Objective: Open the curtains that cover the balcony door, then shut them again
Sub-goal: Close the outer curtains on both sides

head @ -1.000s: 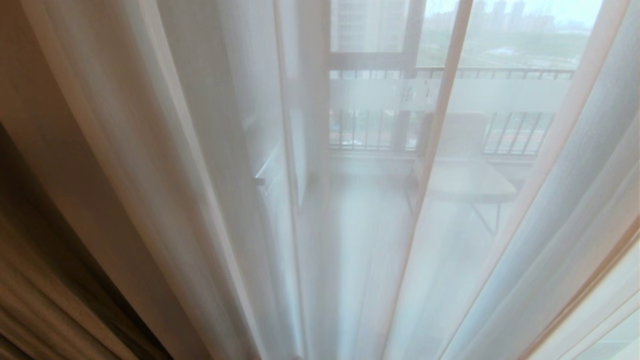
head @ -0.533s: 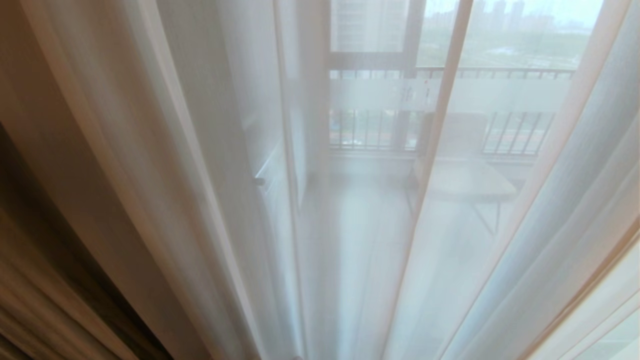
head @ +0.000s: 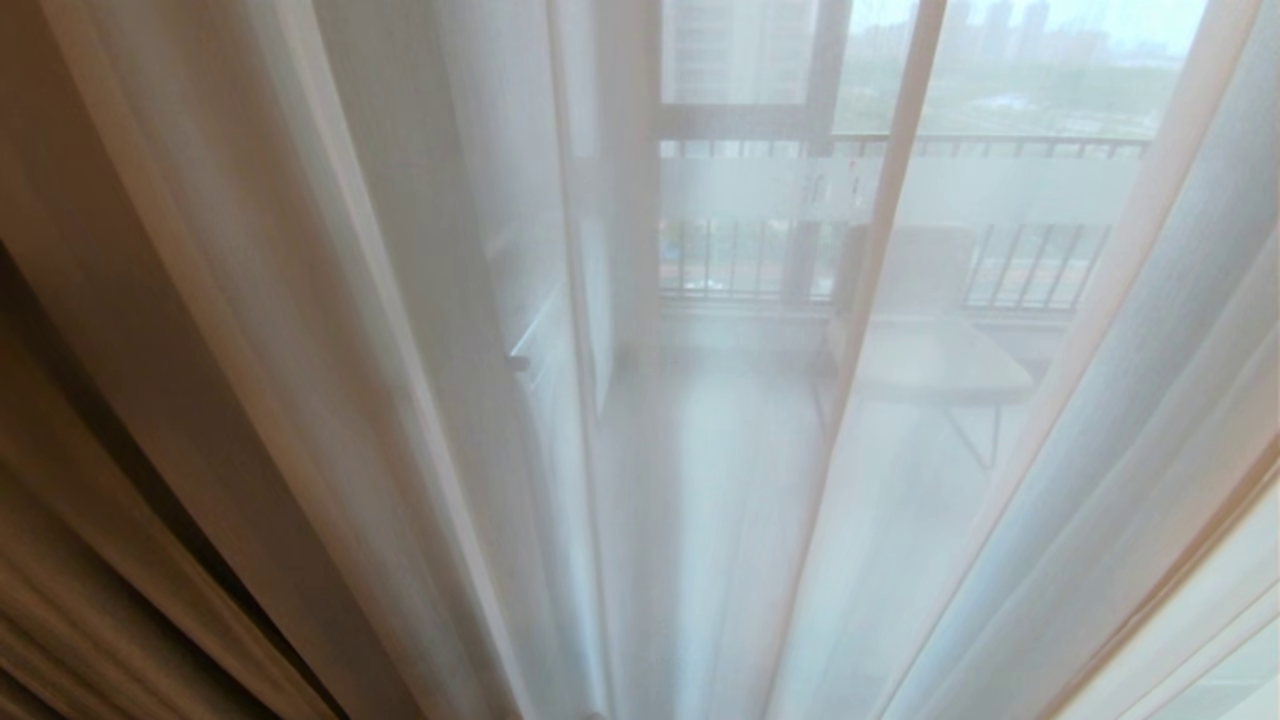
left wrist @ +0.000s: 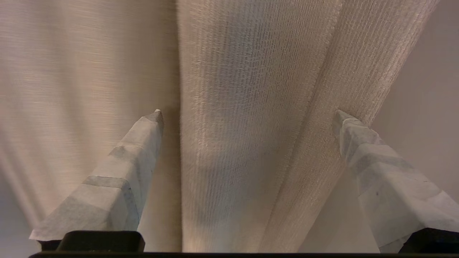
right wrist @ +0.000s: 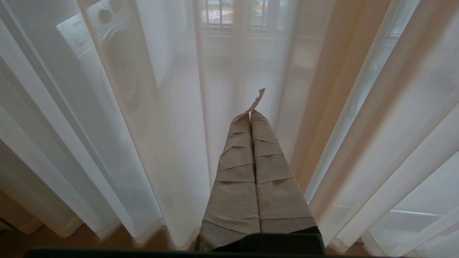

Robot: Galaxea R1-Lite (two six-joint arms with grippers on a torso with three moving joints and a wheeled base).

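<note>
Since the beige fold low on my left has slid a bit against the sheer curtains (head: 700, 450) over the last second, I reckon I'm only lining up. My left gripper (left wrist: 247, 118) is spread wide, a heavy curtain pleat (left wrist: 247, 107) between its fingers, nothing pinched yet. My right gripper (right wrist: 252, 118) is pressed together, pointing at the sheers.

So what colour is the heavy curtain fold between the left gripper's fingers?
Beige-tan woven cloth: the heavy curtain fold, clearest in the left wrist view.

High-rise apartment: sheer curtains (head: 400, 300) over glass balcony door (head: 760, 190), balcony railing (head: 1000, 148), chair, washing machine (right wrist: 118, 64), city towers (head: 1000, 25) outside.
</note>
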